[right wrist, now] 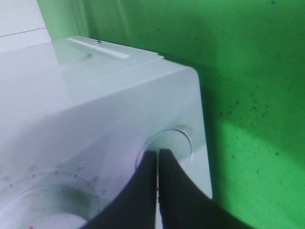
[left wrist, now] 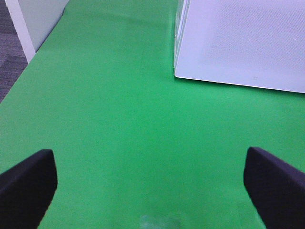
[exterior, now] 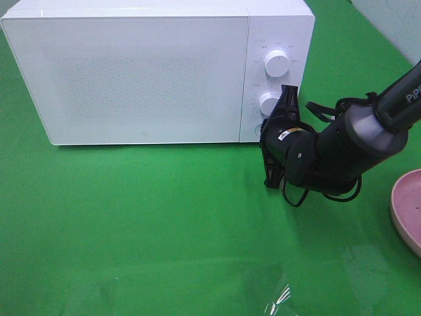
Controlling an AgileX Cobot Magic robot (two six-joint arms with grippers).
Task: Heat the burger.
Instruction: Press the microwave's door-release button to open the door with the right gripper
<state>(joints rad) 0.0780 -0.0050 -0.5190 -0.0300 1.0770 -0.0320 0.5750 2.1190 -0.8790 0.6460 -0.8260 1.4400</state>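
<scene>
The burger is out of view. A white microwave (exterior: 145, 72) stands at the back of the green table with its door shut. My right gripper (exterior: 279, 112) is shut with nothing between its fingers, and its tips are at the flat round button below the lower knob (exterior: 267, 102) of the microwave's control panel. In the right wrist view the closed fingertips (right wrist: 157, 153) are at that round button (right wrist: 174, 140). My left gripper (left wrist: 152, 191) hangs open over bare green cloth in front of the microwave's left corner (left wrist: 177, 71), holding nothing.
An upper knob (exterior: 277, 62) sits above the lower one. A pink round plate (exterior: 409, 207) lies at the right edge of the table. A scrap of clear shiny plastic (exterior: 279, 299) lies near the front edge.
</scene>
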